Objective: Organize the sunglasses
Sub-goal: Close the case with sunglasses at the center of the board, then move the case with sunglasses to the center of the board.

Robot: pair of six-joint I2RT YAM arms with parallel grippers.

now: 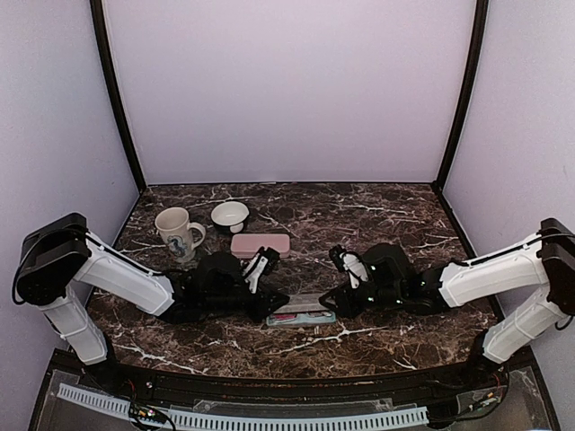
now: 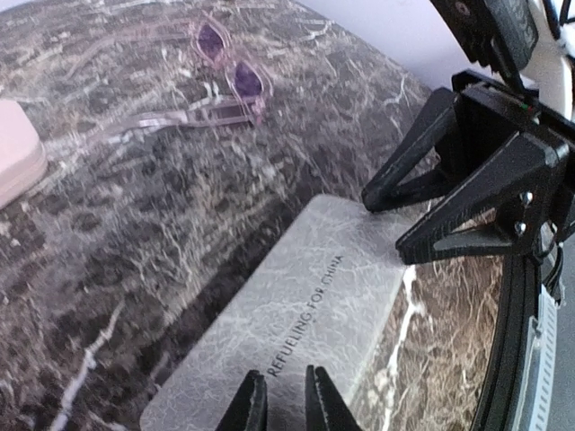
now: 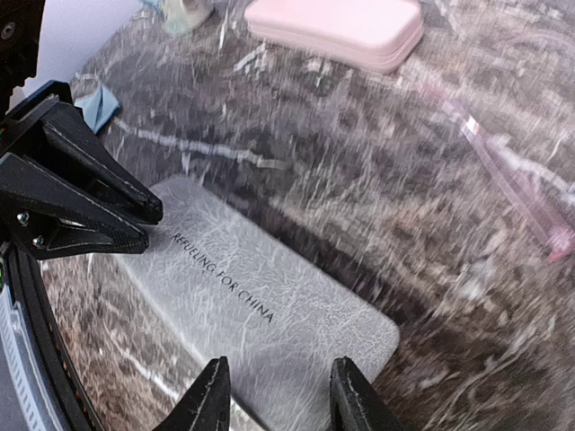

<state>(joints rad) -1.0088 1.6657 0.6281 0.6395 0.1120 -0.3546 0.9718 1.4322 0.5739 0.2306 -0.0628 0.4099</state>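
Note:
A grey case point(image 1: 305, 303) marked "REFUELING FOR CHINA" lies at the front centre, lid partly open. Along its near edge I see a red thing point(image 1: 287, 317) on a light-blue strip; it looks like a red-framed pair. Pale pink sunglasses point(image 2: 232, 76) with purple lenses lie unfolded on the marble behind the case point(image 3: 517, 184). My left gripper point(image 1: 278, 303) point(image 2: 280, 401) hovers over the case's left end, fingers a narrow gap apart. My right gripper point(image 1: 329, 301) point(image 3: 278, 395) is at the right end, fingers wide apart over the lid. Neither visibly holds anything.
A pink case point(image 1: 260, 243) lies closed behind the left gripper. A mug point(image 1: 175, 232) and a white bowl point(image 1: 230, 215) stand at the back left. A light-blue cloth point(image 3: 97, 106) shows beside the left gripper. Walls enclose the table on three sides.

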